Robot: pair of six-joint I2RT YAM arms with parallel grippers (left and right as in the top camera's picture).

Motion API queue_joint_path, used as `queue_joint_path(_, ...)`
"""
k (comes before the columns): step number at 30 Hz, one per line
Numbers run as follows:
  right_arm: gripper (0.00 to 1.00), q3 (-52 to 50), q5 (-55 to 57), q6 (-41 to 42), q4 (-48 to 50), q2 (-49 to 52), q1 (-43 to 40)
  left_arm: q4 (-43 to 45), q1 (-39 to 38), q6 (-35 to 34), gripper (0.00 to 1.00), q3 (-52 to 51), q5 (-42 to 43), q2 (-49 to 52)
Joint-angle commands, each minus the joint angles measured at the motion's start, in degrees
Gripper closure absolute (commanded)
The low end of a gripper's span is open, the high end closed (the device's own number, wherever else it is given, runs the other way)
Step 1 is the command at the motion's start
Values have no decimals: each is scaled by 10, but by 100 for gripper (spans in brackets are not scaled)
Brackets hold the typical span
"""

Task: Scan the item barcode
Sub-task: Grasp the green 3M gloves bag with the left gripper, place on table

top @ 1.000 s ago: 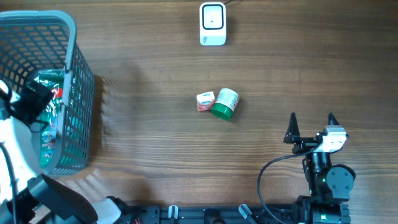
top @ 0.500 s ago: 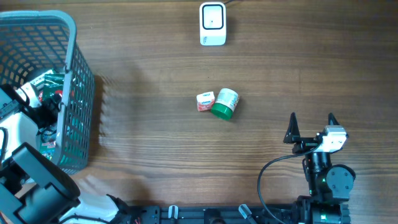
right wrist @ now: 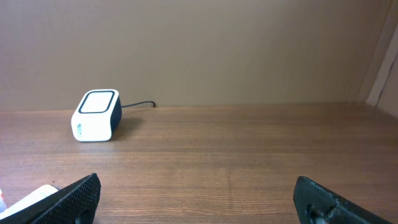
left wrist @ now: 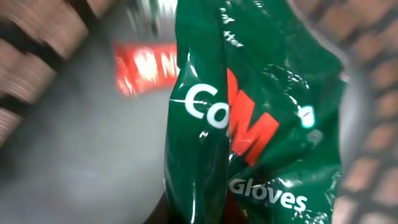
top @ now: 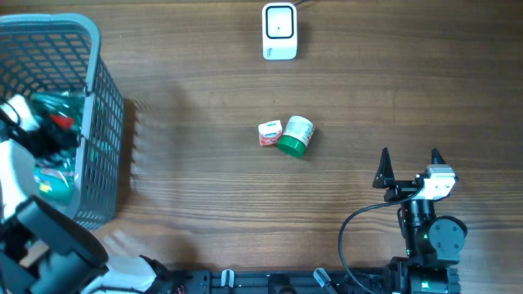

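Overhead has the left gripper [top: 57,135] reaching down inside the basket [top: 102,122], which makes sense since that's where the items to scan are piled. Its wrist cam is basically filled with a green glove pack [left wrist: 261,124] right under the gripper, and a red packet [left wrist: 146,65] lies on the basket floor just beyond it. The jaws are pinched all the way together. I can't see the fingers themselves in that view, but the film bunches toward the bottom edge where they'd be, so I'd guess it has a thin fold of the pack. Grabbing a soft bag by a pinch of film is about the only way to get it out of a deep basket.

The scanner [top: 279,31] sits well apart from that gripper, at the far edge of the table [top: 204,204], window facing up, so the pack has to come out and travel over there with the barcode side turned down.

The right gripper [top: 409,163] is parked wide open with nothing in it, pointed at the far side of the table, to the right of the scanner, and out of the way. A small carton [top: 270,133] and a green tub [top: 296,135] touch each other mid-table, between the two grippers, untouched.
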Motion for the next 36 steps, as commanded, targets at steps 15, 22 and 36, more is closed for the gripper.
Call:
queue_joint_path(15,0,0,5,-10,1,-5,1,116,-3,-182,96,123,357,-367)
queue_joint_path(22,0,0,6,-10,1,-5,1,44,-181,-83,96,122,695,-334)
queue_joint_path(36,0,0,5,-10,1,-5,1,110,-593,-83,96,118,313,37)
